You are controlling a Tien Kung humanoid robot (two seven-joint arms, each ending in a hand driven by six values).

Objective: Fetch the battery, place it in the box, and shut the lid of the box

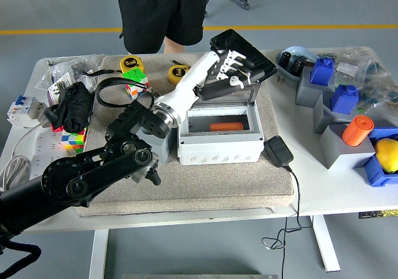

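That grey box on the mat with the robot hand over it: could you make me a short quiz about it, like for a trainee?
1. True or false: the orange battery lies inside the grey box.
2. Where is the left hand?
A. resting on the table's near edge
B. up at the box's raised see-through lid
C. on the yellow tape measure
3. Fill in: the box's lid is ____ (open or shut).

Key: 1 true; 2 B; 3 open. The left hand holds nothing I can see; whether it touches the lid is unclear.
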